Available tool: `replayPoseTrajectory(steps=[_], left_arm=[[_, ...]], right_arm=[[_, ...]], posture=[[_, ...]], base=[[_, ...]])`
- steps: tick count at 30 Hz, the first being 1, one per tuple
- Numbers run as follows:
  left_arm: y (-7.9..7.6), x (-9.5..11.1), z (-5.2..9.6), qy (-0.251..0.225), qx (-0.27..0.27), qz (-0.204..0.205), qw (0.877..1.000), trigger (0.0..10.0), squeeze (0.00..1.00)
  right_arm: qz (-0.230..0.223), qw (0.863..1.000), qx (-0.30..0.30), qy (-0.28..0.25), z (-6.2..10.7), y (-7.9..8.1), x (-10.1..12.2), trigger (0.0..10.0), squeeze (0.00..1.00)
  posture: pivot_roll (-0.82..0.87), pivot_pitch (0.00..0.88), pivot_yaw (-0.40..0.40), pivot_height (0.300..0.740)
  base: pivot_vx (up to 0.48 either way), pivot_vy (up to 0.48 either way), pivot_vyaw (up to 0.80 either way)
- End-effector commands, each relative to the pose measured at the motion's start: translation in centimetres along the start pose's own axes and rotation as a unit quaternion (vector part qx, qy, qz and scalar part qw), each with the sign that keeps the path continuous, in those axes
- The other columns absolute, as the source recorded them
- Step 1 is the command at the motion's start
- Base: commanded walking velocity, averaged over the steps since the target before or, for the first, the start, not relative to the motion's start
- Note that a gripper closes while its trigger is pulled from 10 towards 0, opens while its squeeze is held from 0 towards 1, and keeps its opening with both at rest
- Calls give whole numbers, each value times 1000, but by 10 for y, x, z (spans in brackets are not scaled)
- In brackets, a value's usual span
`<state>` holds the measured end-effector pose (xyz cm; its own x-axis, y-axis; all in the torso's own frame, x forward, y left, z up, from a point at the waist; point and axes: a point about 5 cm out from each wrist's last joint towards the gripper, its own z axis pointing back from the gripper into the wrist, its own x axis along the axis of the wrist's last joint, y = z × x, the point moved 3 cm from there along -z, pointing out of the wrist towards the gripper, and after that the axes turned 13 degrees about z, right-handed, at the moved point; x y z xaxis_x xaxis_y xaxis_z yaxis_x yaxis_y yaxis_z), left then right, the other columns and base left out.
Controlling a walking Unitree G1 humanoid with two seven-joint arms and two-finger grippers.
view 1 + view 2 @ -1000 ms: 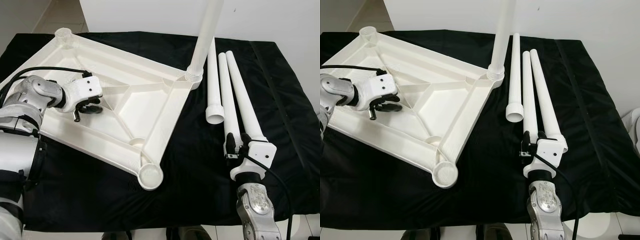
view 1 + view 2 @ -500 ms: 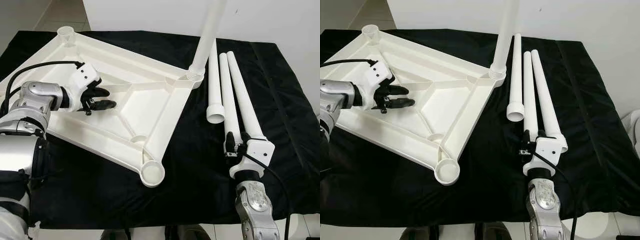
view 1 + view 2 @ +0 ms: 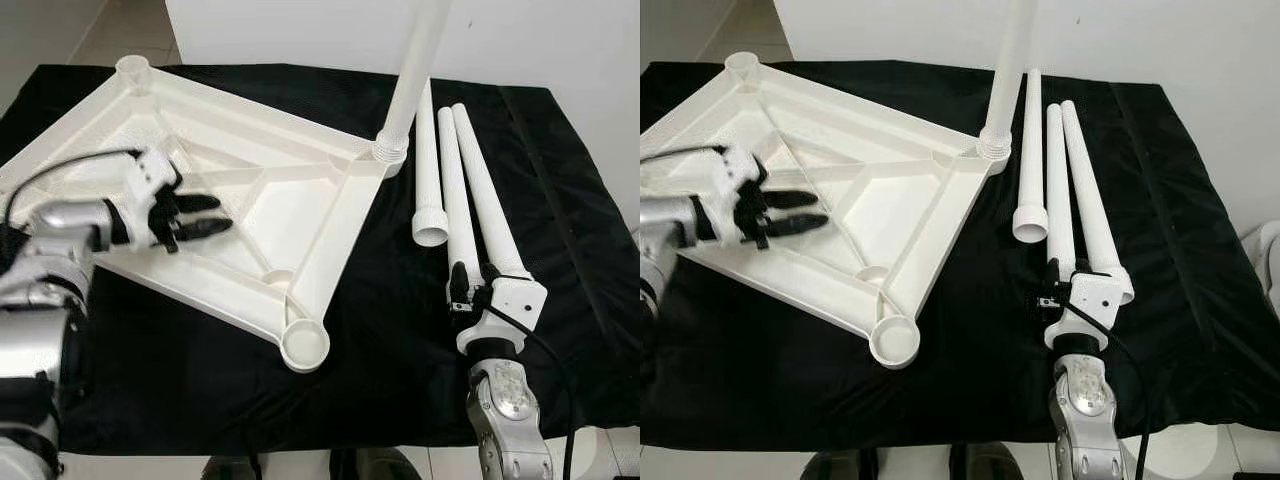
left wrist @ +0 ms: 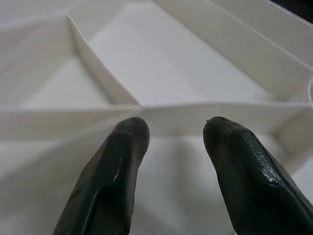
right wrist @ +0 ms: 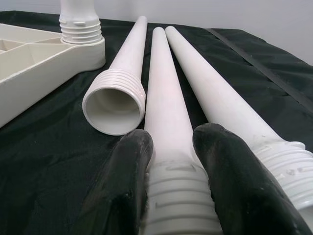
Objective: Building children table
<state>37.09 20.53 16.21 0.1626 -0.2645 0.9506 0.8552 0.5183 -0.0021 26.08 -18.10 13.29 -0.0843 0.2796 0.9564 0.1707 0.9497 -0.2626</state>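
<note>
A white tabletop [image 3: 320, 210] lies upside down on the black cloth, ribs facing up. One white leg [image 3: 410, 70] stands upright, screwed into its far right corner. Sockets at the near corner [image 3: 305, 345] and far left corner [image 3: 133, 68] hold nothing. Three loose legs lie side by side to the right. My right gripper [image 3: 474, 280] is shut on the threaded near end of the middle leg [image 5: 168, 88]. My left gripper [image 3: 222, 212] hovers open over the tabletop's left part, its fingers [image 4: 122, 161] apart above a rib with nothing between them.
The black cloth [image 3: 400, 370] covers the whole work table, whose near edge runs just below my right forearm. A white wall stands behind the far edge. Pale floor shows at the far left, and a white object [image 3: 1268, 250] sits off the right side.
My left gripper has lifted off the rib it reached down to and swung its fingers rightward, drawing back toward me. The right arm and the legs stay put.
</note>
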Motion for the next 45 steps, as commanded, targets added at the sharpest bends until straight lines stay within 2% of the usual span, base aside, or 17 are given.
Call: replayPoseTrajectory(steps=[1, 2, 6, 7, 8, 13, 18, 24, 30, 36, 39, 41, 45], left_arm=[[-10, -3, -2, 15, -57, -4, 998, 10000, 0], [-12, -6, -1, 14, -64, 10, 998, 10000, 1000], [-15, -10, -1, 8, -67, 7, 998, 10000, 1000], [-17, -11, 1, 2, -75, 5, 997, 10000, 953], [-18, -10, 2, -7, -75, 0, 997, 10000, 0], [-23, -6, 12, -20, -118, 24, 993, 10000, 0], [-27, -8, 16, -10, -135, 15, 991, 10000, 0], [-34, -11, 16, -4, -152, 9, 988, 10000, 0], [-50, -16, 12, 9, -182, 2, 983, 10000, 0], [-54, -25, 11, 34, -185, -19, 982, 10000, 0], [-54, -42, 9, 86, -164, -50, 981, 10000, 0], [-54, -42, 9, 86, -164, -50, 981, 10000, 0], [-43, -45, 8, 119, -121, -73, 983, 10000, 0]], right_arm=[[2, 998, 14, 54, 5, 5, -24, 10000, 0], [2, 999, 14, 53, 4, 5, -23, 10000, 0], [2, 999, 13, 51, 3, 4, -23, 10000, 0], [3, 999, 12, 50, 3, 3, -24, 10000, 0], [3, 999, 12, 50, 2, 3, -24, 10000, 0], [5, 999, 18, 48, 1, 4, -24, 10000, 0], [5, 999, 20, 46, -2, 5, -24, 10000, 0], [6, 999, 20, 45, -3, 5, -24, 10000, 0], [7, 999, 22, 43, -5, 5, -25, 10000, 0], [7, 999, 21, 42, -5, 4, -24, 10000, 0], [10, 999, 22, 42, -6, 4, -25, 10000, 0], [10, 999, 22, 42, -6, 4, -25, 10000, 0], [10, 999, 22, 41, -7, 3, -24, 10000, 0]], posture=[[7, 119, 5, 740], [10, 116, 5, 740], [8, 112, 4, 740], [10, 109, 0, 740], [16, 106, -8, 740], [21, 104, -10, 740], [25, 101, -14, 740], [26, 99, -17, 740], [23, 94, -17, 740], [23, 93, -18, 740], [23, 88, -20, 740], [23, 88, -20, 740], [22, 85, -23, 740]], base=[[0, 0, 0], [0, 0, 0], [0, 0, 0], [0, 0, 0], [0, 0, 0], [0, 0, 0], [0, 0, 0], [0, 0, 0], [0, 0, 0], [0, 0, 0], [0, 0, 0], [0, 0, 0], [0, 0, 0]])
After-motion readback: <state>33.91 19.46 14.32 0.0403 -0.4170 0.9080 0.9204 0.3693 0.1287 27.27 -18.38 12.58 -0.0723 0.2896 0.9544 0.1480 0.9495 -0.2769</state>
